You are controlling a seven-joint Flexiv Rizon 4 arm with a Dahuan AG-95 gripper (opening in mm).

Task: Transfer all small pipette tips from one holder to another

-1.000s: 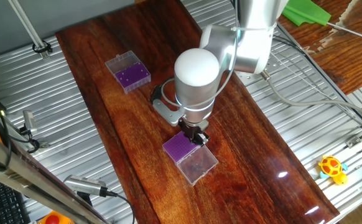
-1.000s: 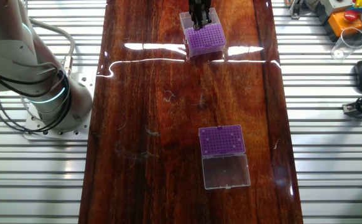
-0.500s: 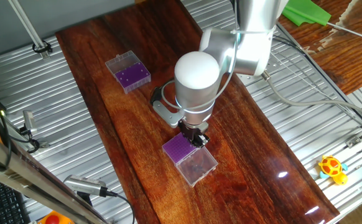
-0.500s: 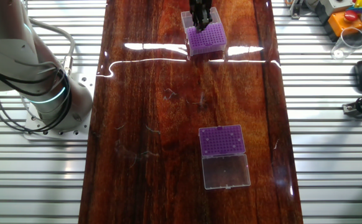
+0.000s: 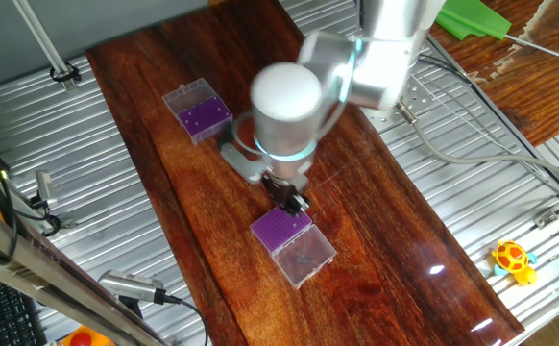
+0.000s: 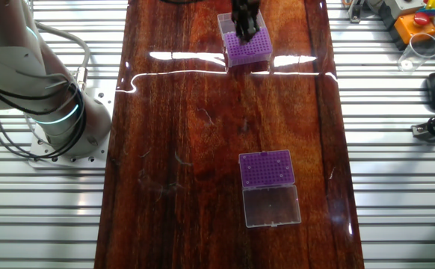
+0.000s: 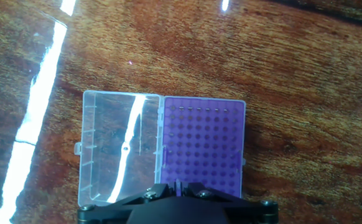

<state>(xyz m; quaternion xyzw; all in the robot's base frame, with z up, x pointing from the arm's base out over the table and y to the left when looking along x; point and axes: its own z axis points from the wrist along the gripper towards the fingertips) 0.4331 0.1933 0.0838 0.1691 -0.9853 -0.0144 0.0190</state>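
A purple holder [image 7: 203, 146] with its clear lid [image 7: 120, 149] folded open lies right under my gripper [image 7: 178, 185]. A row of small pipette tips [image 7: 199, 109] sits along the rack's far edge. The fingertips are pressed together on a thin sliver that looks like one small tip. In one fixed view the gripper [image 5: 290, 198] hangs just above this holder [image 5: 278, 229]. The other fixed view has the gripper [image 6: 245, 21] over the holder [image 6: 246, 48]. The second purple holder [image 5: 201, 115] [image 6: 266, 168] stands apart, lid [image 6: 272, 205] open.
The dark wooden board [image 5: 376, 240] lies between ribbed metal surfaces [image 5: 116, 202]. The robot base [image 6: 60, 112] stands to the left in the other fixed view. A yellow toy [image 5: 513, 259] and cables [image 5: 472, 144] lie off the board.
The arm has swung up and to the left in one fixed view, blurred by motion. The gripper has lifted off the purple rack it was touching.
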